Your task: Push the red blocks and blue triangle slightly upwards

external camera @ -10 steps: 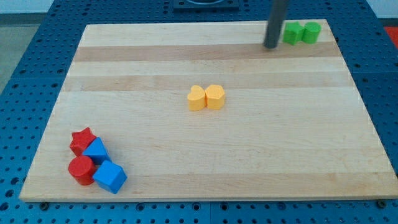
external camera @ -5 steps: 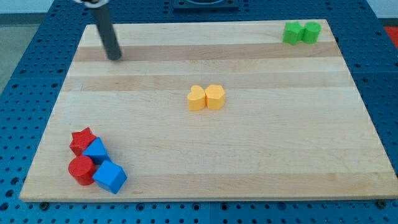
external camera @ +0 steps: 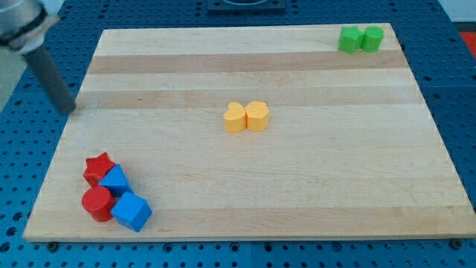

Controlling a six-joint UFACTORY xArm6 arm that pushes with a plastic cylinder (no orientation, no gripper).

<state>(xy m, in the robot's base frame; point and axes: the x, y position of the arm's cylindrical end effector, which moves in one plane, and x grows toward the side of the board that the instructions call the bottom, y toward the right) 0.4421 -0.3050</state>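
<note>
The dark rod's tip (external camera: 69, 110) stood at the wooden desk's (external camera: 297, 179) left edge, well above the red star block (external camera: 97, 167) and blue triangle block (external camera: 115, 181); it carried no claw

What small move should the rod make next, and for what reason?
Probably bring my tip down the view's left edge until it is below the cluster. It now stands above the red star, the blue triangle and the red cylinder, touching none of them. To push them upwards, it likely must start from beneath them.
</note>
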